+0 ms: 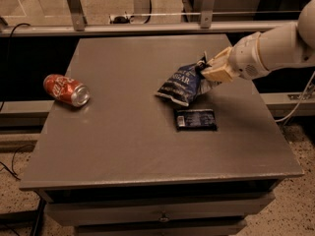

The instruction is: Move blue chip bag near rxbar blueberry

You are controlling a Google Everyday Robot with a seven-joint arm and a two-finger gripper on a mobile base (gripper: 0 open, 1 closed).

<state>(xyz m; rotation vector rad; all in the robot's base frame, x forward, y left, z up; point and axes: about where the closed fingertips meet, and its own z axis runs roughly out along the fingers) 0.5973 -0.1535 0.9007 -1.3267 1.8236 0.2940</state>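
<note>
Saw a red can (67, 89) on its side, well left of the rxbar blueberry (196, 119), out of play. Found the blue chip bag (183, 84) just up and left of the bar, its lower edge close over the bar's top edge; could not tell whether clear of the tabletop (123, 146). Hung tilted, long axis running down-left from the grip. Placed the gripper (209, 74) up and right of the bar, fingers (217, 71) loosening on the bag's upper right corner. Judged 1 short lowering and release enough.
</note>
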